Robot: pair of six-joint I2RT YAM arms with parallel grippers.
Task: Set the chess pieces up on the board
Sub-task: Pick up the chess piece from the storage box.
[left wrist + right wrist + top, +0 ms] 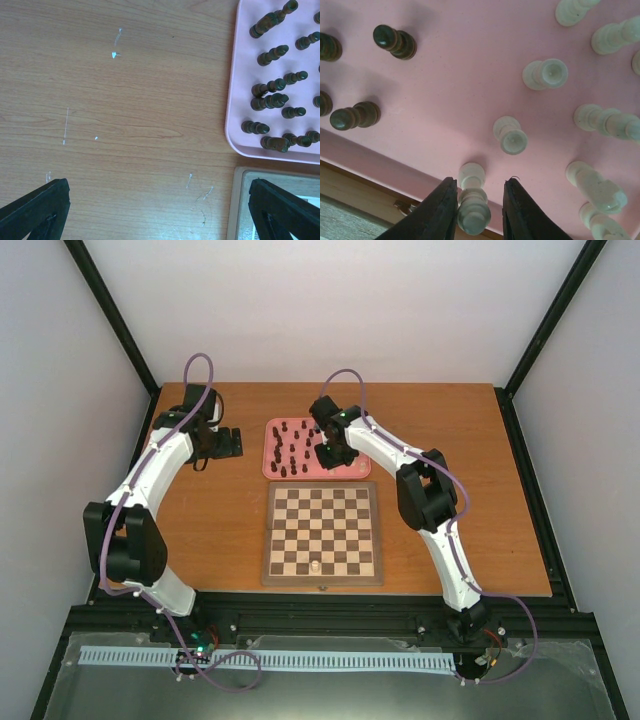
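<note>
The board (270, 540) lies at the table's middle with one cream-white chess piece (315, 565) on its near rows. The other chess pieces stand in the pink tray (268, 462) behind it, dark brown ones (395, 41) on its left and cream-white ones (545, 74) on its right. My right gripper (480, 181) is down in the tray, open and narrow, straddling an upright white piece (472, 200). Its left finger touches the piece and a gap remains at the right finger. My left gripper (159, 183) hovers wide open over bare table left of the tray, holding nothing.
In the left wrist view the tray's left side (240, 75) holds several dark pieces (270, 55), and the board's corner (237, 200) shows below it. Other white pieces (511, 135) stand close to the one between my right fingers. Black frame rails edge the table.
</note>
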